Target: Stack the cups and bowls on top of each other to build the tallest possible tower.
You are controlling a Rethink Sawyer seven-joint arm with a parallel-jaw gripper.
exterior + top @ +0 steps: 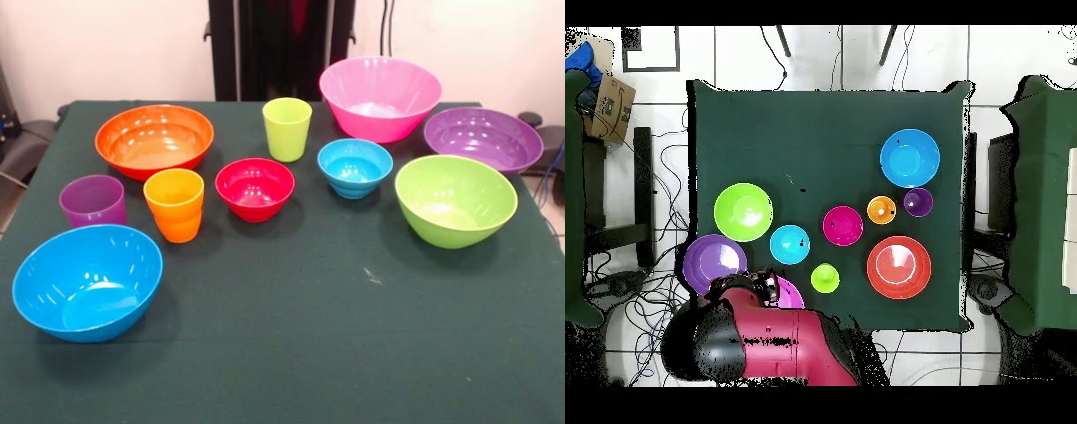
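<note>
All cups and bowls stand apart and upright on the green table (353, 353); no tower stands. The cups are lime green (287, 128), ridged orange (175, 204) and purple (93, 201). The large bowls are pink (380, 97), orange (154, 139), blue (86, 281), lime green (455, 200) and purple (483, 139). The small red bowl (255, 188) and the small light blue bowl (355, 167) sit in the middle. The front view shows no gripper. In the overhead view the red and black arm (780, 345) ends over the pink bowl (789, 297), where the gripper (768, 288) is unclear.
The robot's black pedestal (281, 49) stands behind the table's far edge. Cables lie on the floor around the table (655, 300). A cardboard box (610, 108) sits off the table's side.
</note>
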